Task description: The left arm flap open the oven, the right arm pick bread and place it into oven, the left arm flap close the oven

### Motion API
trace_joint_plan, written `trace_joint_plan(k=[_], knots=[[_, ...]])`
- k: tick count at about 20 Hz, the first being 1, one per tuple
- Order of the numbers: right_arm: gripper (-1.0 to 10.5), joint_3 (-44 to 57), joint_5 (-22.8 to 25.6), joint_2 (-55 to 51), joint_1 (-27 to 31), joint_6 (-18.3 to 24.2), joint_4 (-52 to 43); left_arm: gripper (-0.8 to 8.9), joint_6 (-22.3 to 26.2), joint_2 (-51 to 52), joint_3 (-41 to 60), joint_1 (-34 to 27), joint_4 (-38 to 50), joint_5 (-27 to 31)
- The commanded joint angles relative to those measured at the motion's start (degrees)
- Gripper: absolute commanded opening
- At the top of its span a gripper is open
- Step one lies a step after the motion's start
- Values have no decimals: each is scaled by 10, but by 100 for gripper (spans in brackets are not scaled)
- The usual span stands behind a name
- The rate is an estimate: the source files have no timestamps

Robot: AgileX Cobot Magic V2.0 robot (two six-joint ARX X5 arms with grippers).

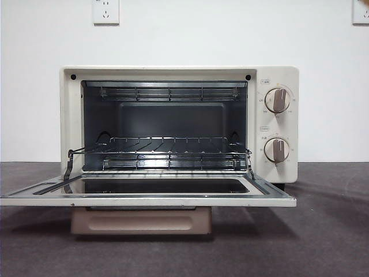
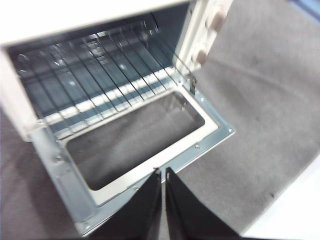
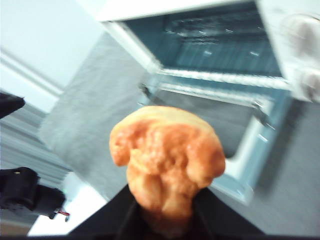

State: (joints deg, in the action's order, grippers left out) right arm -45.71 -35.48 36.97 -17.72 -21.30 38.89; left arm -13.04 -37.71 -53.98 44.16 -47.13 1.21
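Oven [image 1: 179, 124] door down; right gripper [image 3: 165, 212] pinching bread [image 3: 167, 157] above it, unplaced; left gripper [image 2: 163, 172] pressed together; closing remains.

Support surface: dark grey felt-like table top [image 1: 334, 231], matte, runs back to a white wall. Only item resting on it: the cream-white oven [image 1: 277, 124], centred, door dropped flat and open, its beige handle hanging just above the surface.
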Motion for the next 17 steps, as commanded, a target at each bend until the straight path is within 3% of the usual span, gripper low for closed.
trace_joint_plan(k=[1,4,6,13,17], knots=[[72,-10,28,45,-45,-35,-60,16,-7,26,-11,5,0,12],[72,-10,131,127,-135,-54,-136,16,-7,62,-12,5,-5,51],[72,-10,174,183,-177,-59,-193,16,-7,71,-20,5,-26,70],[72,-12,206,334,-212,-109,-358,20,-3,71,-46,5,-49,71],[72,-24,212,404,-211,-113,-407,20,-8,71,-49,5,-62,71]])
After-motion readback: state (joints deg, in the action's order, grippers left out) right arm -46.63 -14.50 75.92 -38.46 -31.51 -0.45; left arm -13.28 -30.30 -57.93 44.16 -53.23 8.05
